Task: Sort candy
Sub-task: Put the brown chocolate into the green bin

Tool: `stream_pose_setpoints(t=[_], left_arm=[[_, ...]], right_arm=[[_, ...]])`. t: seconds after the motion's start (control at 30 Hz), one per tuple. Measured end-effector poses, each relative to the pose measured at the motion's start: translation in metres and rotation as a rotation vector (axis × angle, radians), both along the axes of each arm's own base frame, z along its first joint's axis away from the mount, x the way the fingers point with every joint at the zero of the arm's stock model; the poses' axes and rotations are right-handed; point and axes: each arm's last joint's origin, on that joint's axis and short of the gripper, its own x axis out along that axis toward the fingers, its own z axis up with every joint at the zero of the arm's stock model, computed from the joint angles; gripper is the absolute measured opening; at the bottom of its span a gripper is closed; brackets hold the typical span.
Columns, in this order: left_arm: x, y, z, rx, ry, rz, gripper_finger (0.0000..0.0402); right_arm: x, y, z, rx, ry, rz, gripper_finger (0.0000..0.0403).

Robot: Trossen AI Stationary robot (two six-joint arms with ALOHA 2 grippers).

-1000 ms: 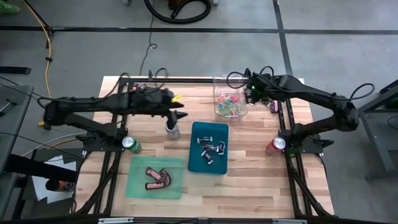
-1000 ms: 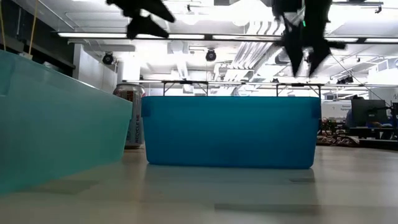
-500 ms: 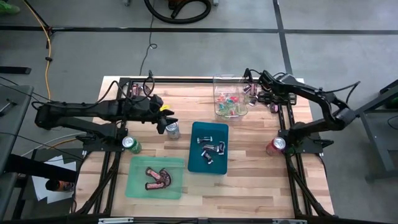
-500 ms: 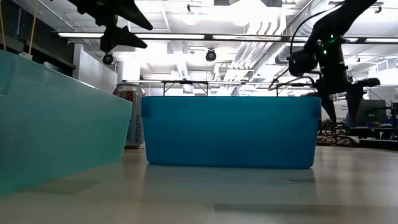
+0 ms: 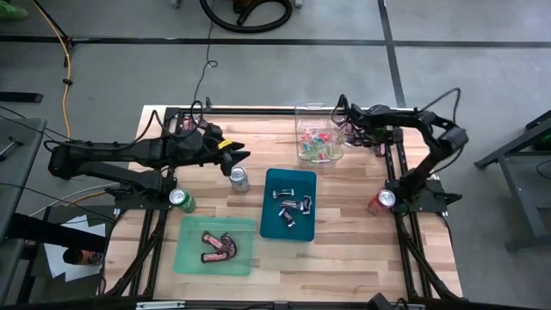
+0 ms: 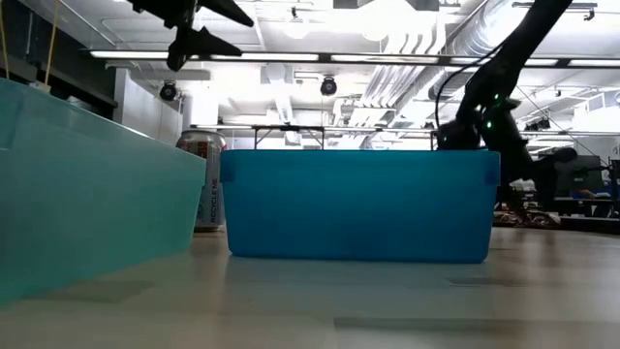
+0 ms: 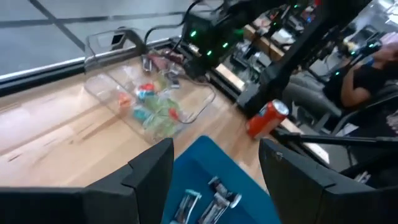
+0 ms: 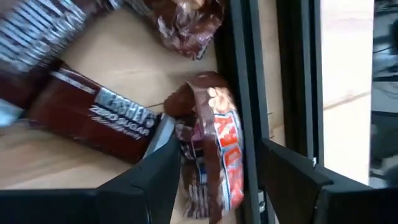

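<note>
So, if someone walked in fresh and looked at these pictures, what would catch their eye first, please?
Probably the clear bin of bright sweets at the table's far edge, with the blue tray of silver-wrapped pieces and the green tray of red-brown bars nearer the front. Next, the right gripper, open, poised over a brown wrapped bar beside that clear bin, while the left gripper hangs open over a soda can.
</note>
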Motion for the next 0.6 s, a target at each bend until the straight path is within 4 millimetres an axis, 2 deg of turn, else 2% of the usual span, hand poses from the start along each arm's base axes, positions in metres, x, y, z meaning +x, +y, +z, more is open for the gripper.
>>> stream_pose_setpoints(t=[0.17, 0.3, 0.43, 0.47, 0.6], left_arm=[[0.0, 0.0, 0.0, -0.028, -0.01, 0.01, 0.0223], [0.0, 0.0, 0.0, -0.031, -0.011, 0.012, 0.0223], [0.0, 0.001, 0.0, -0.033, -0.015, 0.032, 0.0223], [0.0, 0.001, 0.001, -0.031, -0.019, 0.035, 0.0223], [0.0, 0.001, 0.003, -0.023, -0.04, 0.054, 0.0223]], right_arm=[[0.003, -0.002, -0.014, 0.067, 0.052, 0.051, 0.0183], [0.005, 0.002, -0.013, 0.084, 0.077, 0.108, 0.0118], [0.008, 0.009, 0.001, 0.069, 0.042, 0.162, 0.0028], [0.01, 0.012, 0.008, 0.05, 0.03, 0.183, 0.0017], [0.013, 0.028, 0.042, -0.067, -0.025, 0.243, 0.0028]])
